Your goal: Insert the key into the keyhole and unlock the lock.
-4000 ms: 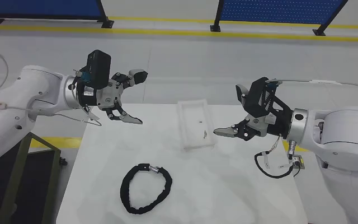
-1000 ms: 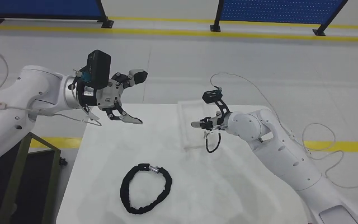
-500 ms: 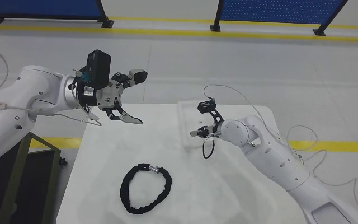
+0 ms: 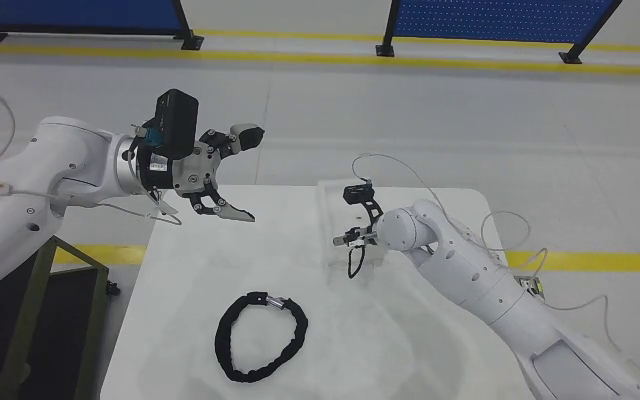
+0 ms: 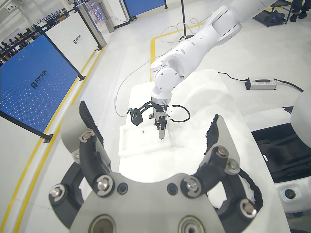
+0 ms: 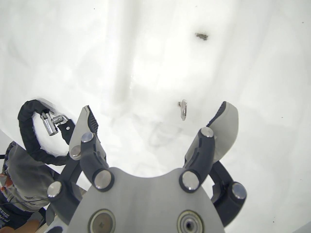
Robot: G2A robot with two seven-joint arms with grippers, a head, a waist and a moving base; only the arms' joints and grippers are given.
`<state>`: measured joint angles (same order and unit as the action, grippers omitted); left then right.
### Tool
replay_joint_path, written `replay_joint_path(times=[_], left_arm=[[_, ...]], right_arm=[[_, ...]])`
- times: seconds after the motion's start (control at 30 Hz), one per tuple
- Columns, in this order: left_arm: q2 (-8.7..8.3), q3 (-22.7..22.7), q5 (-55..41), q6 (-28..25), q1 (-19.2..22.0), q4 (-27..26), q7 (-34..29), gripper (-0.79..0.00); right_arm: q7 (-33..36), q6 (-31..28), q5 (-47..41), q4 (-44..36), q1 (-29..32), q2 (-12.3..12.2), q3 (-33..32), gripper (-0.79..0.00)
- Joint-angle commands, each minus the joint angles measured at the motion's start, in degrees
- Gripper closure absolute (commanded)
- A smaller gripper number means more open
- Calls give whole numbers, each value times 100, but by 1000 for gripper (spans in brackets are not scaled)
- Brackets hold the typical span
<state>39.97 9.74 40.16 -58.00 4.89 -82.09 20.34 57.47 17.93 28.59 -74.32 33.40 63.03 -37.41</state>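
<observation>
White tabletop (image 4: 380,340), yellow floor lines and blue panels beyond. From above, the black chain lock (image 4: 262,336) lies coiled left, well apart from the tray (image 4: 335,205); the left gripper (image 4: 250,172) gapes wide. Left wrist view: the right gripper (image 5: 161,133) hangs over the tray. Right wrist view: its fingers stand parted above the small silver key (image 6: 184,109) in the tray.

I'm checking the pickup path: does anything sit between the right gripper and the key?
Nothing visible does. The right gripper hangs open over the tray, and the key lies uncovered on its floor by the jaws' tips.
</observation>
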Motion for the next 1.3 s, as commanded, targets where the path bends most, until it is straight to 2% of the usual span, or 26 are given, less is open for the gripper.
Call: replay_joint_path(times=[0.0,0.13,0.23,0.3,0.43,0.5,0.6,0.7,0.87,0.97,1.07,1.27], left_arm=[[0,0,-1,0,0,0,-3,-785],[0,0,-1,0,0,0,-3,-785],[0,0,-1,0,0,0,-3,-785],[0,0,-1,0,0,0,-3,-785],[0,0,-1,0,0,0,-3,-785],[0,0,-1,0,0,0,-3,-785],[0,0,-1,0,0,0,-3,-785],[0,0,-1,0,0,0,-3,-785],[0,0,-1,0,0,0,-3,-785],[0,0,-1,0,0,0,-3,-785],[0,0,-1,0,0,0,-3,-785],[0,0,-1,0,0,0,-3,-785]], right_arm=[[58,37,125,18,-45,30,44,-751],[150,0,226,86,-87,74,65,-720],[189,-41,289,190,-108,105,70,-659],[200,-48,329,243,-126,128,71,-585],[221,-33,455,310,-146,169,83,-570],[243,-38,470,359,-143,192,84,-591],[280,-7,518,445,-144,232,105,-536],[328,13,577,534,-156,275,137,-394],[414,-15,644,632,-190,345,169,-317],[504,3,760,647,-226,379,197,-292],[641,60,900,651,-253,408,232,-302],[740,83,1027,696,-244,471,250,-237]])
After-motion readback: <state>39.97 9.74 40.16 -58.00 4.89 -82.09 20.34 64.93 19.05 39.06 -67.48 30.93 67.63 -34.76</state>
